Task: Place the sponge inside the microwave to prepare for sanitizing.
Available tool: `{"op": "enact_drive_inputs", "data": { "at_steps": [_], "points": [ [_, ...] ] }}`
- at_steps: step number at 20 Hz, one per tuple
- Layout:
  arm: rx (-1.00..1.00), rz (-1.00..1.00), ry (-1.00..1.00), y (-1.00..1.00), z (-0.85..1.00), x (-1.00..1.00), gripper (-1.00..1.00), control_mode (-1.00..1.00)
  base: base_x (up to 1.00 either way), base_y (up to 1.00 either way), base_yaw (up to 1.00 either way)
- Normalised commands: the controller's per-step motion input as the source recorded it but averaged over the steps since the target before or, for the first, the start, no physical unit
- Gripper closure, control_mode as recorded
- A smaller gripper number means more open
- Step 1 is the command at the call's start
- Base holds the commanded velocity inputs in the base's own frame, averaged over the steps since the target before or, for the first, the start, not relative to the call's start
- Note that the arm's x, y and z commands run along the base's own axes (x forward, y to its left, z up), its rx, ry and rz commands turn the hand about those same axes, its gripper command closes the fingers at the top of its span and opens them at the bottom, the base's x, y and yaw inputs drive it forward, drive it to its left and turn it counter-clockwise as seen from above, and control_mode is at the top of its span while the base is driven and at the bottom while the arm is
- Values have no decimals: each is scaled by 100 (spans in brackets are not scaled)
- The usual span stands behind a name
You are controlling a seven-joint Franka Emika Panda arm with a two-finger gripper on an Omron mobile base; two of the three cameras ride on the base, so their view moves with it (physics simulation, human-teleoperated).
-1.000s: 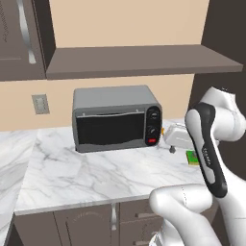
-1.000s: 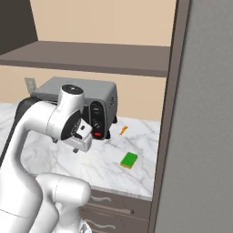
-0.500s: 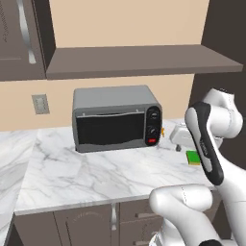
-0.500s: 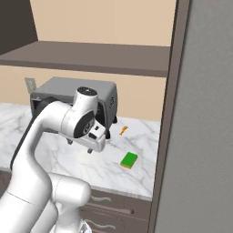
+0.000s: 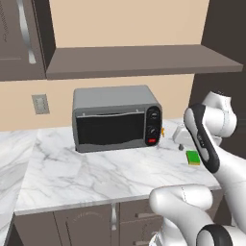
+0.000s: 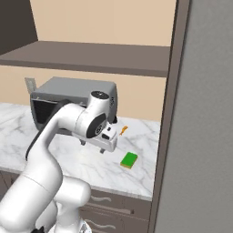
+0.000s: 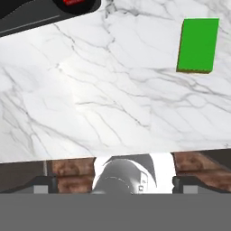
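The sponge (image 5: 193, 157) is a small bright green block lying flat on the marble counter near its right end, also seen from the right base (image 6: 129, 159) and at the hand view's upper right (image 7: 197, 45). My gripper (image 6: 93, 147) hovers above the counter to the sponge's left, between it and the oven's front, pointing down. In the hand view the gripper (image 7: 113, 182) is open, its fingertips (image 7: 45, 183) far apart, with only bare marble ahead of them. The forearm partly hides the hand in the left base view. The microwave is in view.
A silver-grey box oven (image 5: 115, 117) with round knobs stands at the back of the marble counter (image 5: 96, 168). A small orange item (image 6: 123, 131) lies by its right side. A dark tall panel (image 6: 200, 136) bounds the counter's right end. A shelf (image 5: 139, 60) hangs above.
The arm has swung the hand out to the right and slightly down, closer to the sponge. The jaws stayed open and the sponge has not moved.
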Motion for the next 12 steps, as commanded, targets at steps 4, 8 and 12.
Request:
{"op": "enact_drive_inputs", "data": {
  "at_steps": [4,8,12],
  "points": [
    [-4,0,0,-27,-26,44,-100,-100,0,0,0],
    [-8,-2,0,-26,-27,37,-100,-100,0,0,0],
    [-1,-2,0,-33,-25,29,-100,-100,0,0,0]
  ]
}}
